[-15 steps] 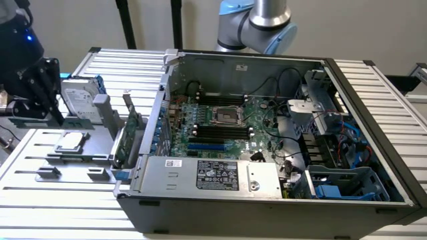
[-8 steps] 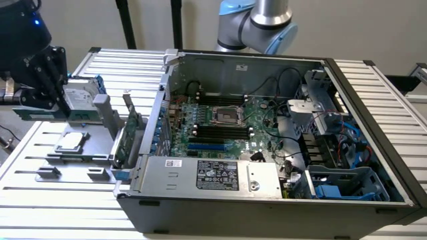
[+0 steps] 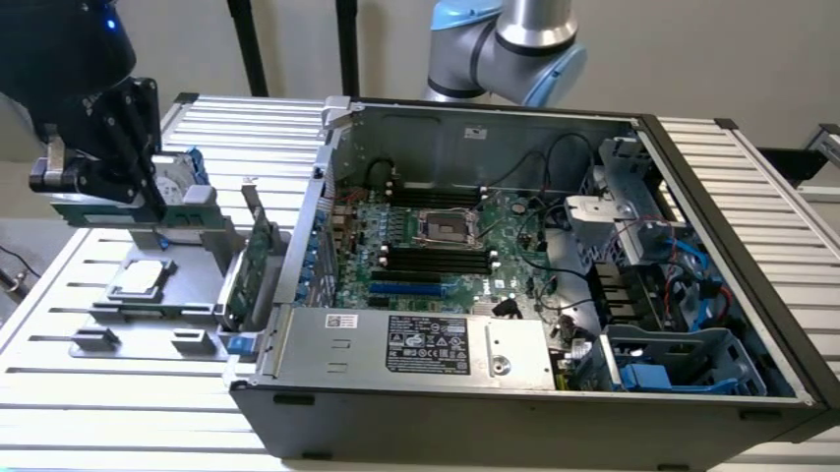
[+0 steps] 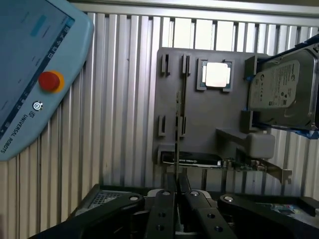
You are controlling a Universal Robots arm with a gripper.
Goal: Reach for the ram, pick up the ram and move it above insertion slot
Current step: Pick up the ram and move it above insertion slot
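Your gripper (image 4: 175, 180) has its jaws pressed together on the ram (image 4: 177, 132), the long thin green circuit-board stick. In the wrist view the stick is seen edge-on, a narrow line running straight out from between the black fingers (image 4: 163, 209). The ram is therefore off its holder and in the air, carried above the flat grey fixture tray (image 3: 197, 300) at the exterior view's left, outside the computer.

The relation to watch is the one between stick and slot. The black memory slots (image 3: 434, 258) sit in the middle of the green motherboard (image 3: 518, 270), well apart from the gripper towards the exterior view's right and lower down inside the open grey computer case (image 3: 302, 418). In the exterior view the stick's long axis seems to run roughly left to right, much as the slots do, so I judge little turning is called for.

Between the two stand the upright green expansion card with a metal bracket (image 3: 256, 261) and the case's near-left metal wall (image 3: 319, 187). The silver hard drive in its blue frame (image 4: 281, 92) and the square silver processor chip (image 4: 218, 74) sit on the tray below. A pale blue teach pendant with a red button (image 4: 40, 59) lies beside the tray on the ribbed aluminium table (image 4: 124, 99).
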